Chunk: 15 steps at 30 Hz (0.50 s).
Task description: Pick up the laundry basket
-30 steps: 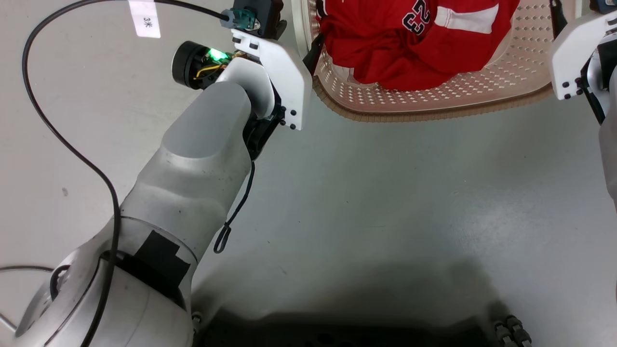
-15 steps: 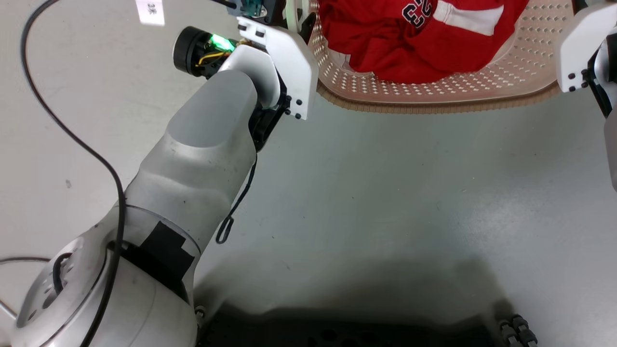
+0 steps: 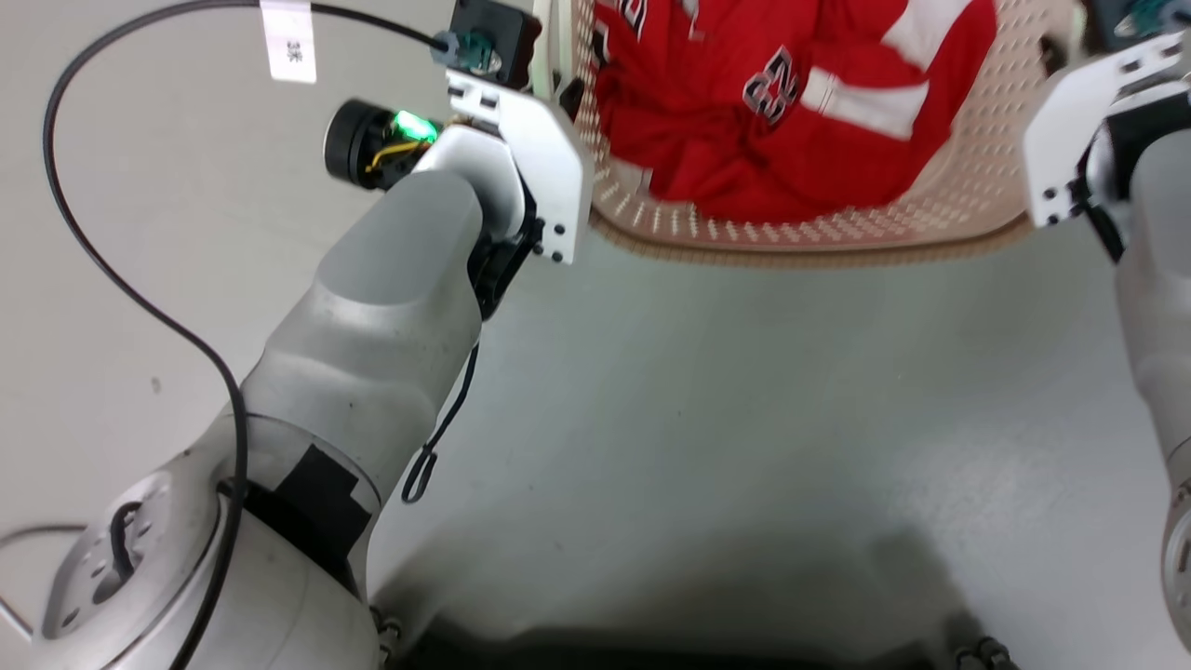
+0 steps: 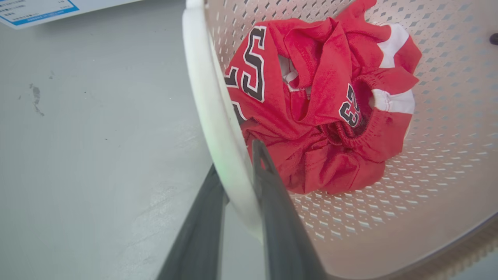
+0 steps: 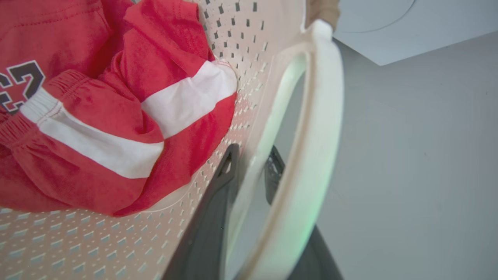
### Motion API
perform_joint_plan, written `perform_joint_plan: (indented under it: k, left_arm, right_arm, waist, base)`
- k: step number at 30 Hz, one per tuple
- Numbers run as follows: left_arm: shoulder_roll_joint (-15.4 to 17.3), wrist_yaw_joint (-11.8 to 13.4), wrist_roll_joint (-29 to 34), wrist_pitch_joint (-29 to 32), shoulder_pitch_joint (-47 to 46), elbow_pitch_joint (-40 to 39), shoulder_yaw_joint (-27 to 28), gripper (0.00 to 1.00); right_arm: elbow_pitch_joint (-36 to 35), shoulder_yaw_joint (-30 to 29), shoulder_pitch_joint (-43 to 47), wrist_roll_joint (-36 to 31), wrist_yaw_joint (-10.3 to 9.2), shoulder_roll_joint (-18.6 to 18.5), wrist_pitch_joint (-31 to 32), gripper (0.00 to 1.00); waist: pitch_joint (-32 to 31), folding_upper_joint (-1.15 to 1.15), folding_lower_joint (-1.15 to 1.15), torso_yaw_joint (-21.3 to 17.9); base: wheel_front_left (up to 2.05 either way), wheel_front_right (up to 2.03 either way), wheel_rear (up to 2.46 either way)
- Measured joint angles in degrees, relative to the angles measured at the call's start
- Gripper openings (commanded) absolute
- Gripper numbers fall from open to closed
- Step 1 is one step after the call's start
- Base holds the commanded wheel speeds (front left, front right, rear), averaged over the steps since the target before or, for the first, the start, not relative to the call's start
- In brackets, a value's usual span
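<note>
Laundry basket [image 3: 800, 256], upper centre: stiff, light plastic; soft red jersey [image 3: 744, 140] inside. Left gripper [image 4: 237, 159] clamps left handle [image 4: 202, 77], right gripper [image 5: 253, 151] clamps right handle [image 5: 323, 97]: best holds.

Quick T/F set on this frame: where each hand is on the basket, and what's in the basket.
1. The left hand has one finger on each side of a white handle of the laundry basket. True.
2. The laundry basket is empty. False: red clothing marked 23 lies in it.
3. The right hand grips the brown rim. False: its fingers straddle the white loop handle on that side.
4. The laundry basket's wall is perforated. True.
</note>
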Motion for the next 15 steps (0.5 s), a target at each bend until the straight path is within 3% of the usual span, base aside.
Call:
perform_joint_plan:
  k: [15]
  left_arm:
    - [0.23, -0.36, -3.77, 5.35, 7.0, 2.85, -2.6, 0.0]
  right_arm:
    - [1.09, 5.34, 8.55, 5.16, -0.05, 3.65, 6.45, 0.0]
  waist:
    - [-12.81, 0.01, 0.0, -0.13]
  base:
    - [0.0, 0.0, 0.0]
